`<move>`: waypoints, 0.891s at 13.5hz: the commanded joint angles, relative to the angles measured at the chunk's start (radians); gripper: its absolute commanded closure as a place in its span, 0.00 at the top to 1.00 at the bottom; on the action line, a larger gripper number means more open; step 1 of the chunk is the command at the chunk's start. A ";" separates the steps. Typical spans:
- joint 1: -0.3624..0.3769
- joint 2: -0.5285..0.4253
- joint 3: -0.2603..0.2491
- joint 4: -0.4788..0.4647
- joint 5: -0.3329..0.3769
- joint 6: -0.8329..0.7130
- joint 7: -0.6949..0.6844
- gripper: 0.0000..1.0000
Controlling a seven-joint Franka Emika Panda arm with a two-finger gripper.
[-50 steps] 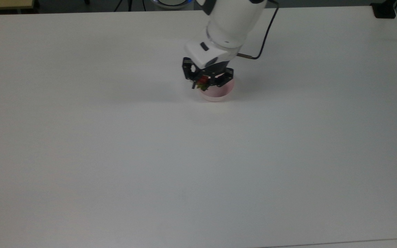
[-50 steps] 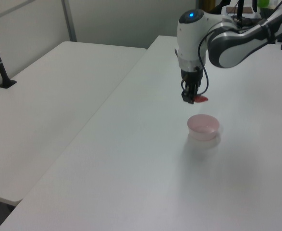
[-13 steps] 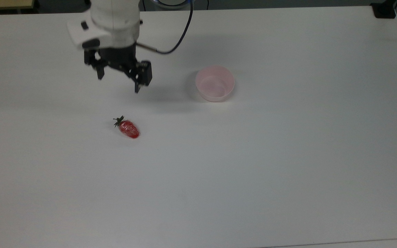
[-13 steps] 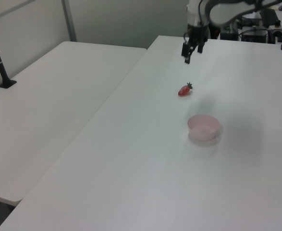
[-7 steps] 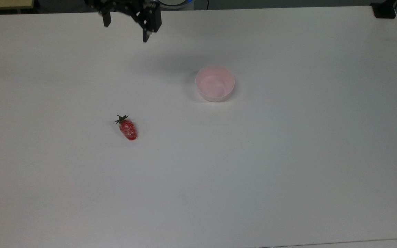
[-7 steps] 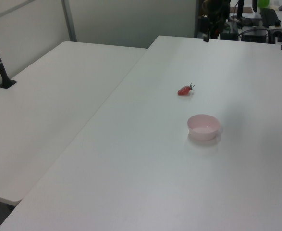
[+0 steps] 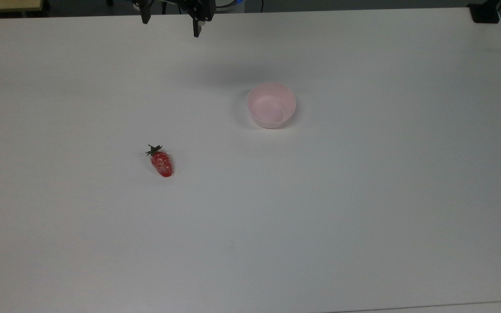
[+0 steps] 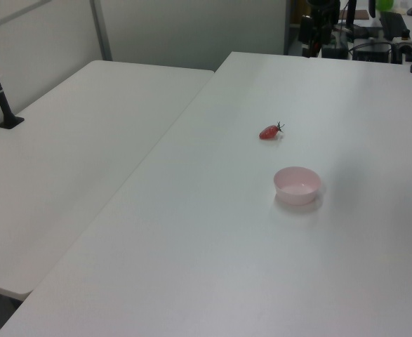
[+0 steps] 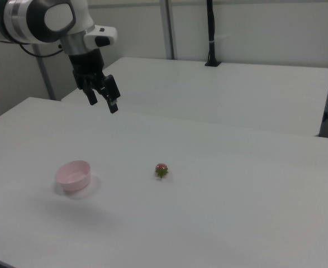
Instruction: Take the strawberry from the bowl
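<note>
Strawberry point(image 7: 161, 162) lying on bare table point(image 7: 363, 208), well left of empty bowl point(image 7: 271, 105) in the top view; gripper point(image 7: 171, 19) raised far off, fingers spread, holding nothing.

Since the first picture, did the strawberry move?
Yes. It was held over the bowl by the gripper; now the strawberry lies on the table, well toward the top view's left of the bowl.
</note>
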 commanded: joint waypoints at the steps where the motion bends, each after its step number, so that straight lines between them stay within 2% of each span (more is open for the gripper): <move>1: 0.033 -0.013 -0.041 -0.017 0.025 0.008 -0.118 1.00; 12: 0.033 -0.008 -0.040 -0.017 0.030 0.027 -0.130 1.00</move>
